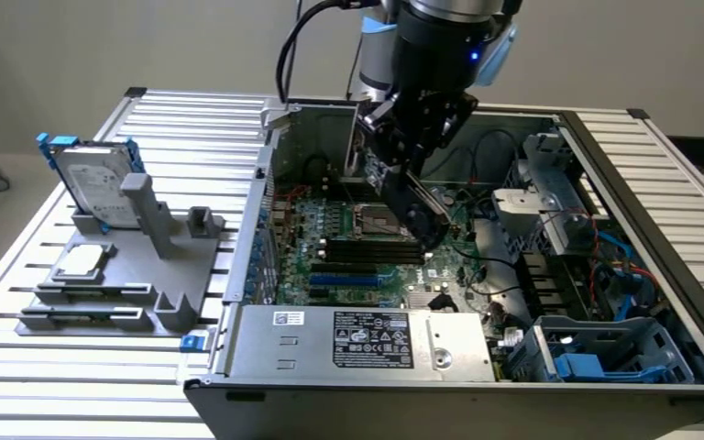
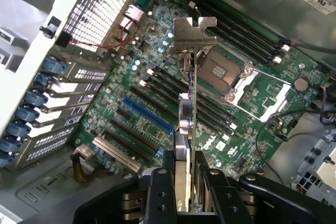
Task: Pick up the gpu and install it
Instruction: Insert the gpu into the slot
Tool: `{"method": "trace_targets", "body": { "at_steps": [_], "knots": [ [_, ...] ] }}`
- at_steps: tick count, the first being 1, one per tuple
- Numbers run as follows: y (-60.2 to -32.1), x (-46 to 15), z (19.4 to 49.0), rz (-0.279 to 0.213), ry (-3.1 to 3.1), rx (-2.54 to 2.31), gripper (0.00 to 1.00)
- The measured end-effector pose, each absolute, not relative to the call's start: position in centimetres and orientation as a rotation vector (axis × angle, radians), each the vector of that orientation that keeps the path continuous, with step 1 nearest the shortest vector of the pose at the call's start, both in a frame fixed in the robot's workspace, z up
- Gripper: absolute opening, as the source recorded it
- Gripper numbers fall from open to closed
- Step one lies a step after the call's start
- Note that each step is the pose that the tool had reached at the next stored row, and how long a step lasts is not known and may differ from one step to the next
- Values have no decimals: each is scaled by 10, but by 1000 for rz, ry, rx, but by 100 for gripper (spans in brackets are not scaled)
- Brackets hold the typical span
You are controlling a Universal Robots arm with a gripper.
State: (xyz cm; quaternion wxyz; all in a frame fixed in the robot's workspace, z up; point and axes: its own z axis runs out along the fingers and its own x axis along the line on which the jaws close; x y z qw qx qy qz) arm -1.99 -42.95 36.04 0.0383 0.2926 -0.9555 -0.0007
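Note:
My gripper point(image 1: 409, 151) hangs inside the open computer case point(image 1: 597, 174), shut on the gpu point(image 1: 416, 209). The card hangs below the fingers, tilted, above the green motherboard point(image 1: 358, 243) near the CPU socket point(image 1: 372, 218). In the wrist view the gpu point(image 2: 187, 124) is seen edge-on between the two black fingers point(image 2: 160, 192), with its silver end bracket point(image 2: 194, 31) at the far end. It hovers over the row of black slots and the blue slot point(image 2: 148, 114), apart from them.
A grey fixture point(image 1: 157, 284) on the slatted table at the exterior view's left carries a silver hard drive in a blue frame point(image 1: 95, 183) and a small square chip point(image 1: 81, 261). The power supply point(image 1: 358, 341), cables and blue drive cage point(image 1: 609, 356) crowd the case.

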Motion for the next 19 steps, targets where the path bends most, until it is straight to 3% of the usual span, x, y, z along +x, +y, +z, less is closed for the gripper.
{"method": "trace_targets", "body": {
  "at_steps": [19],
  "knots": [
    [-429,-20,358,-11,-2740,1393,27]
  ]
}}
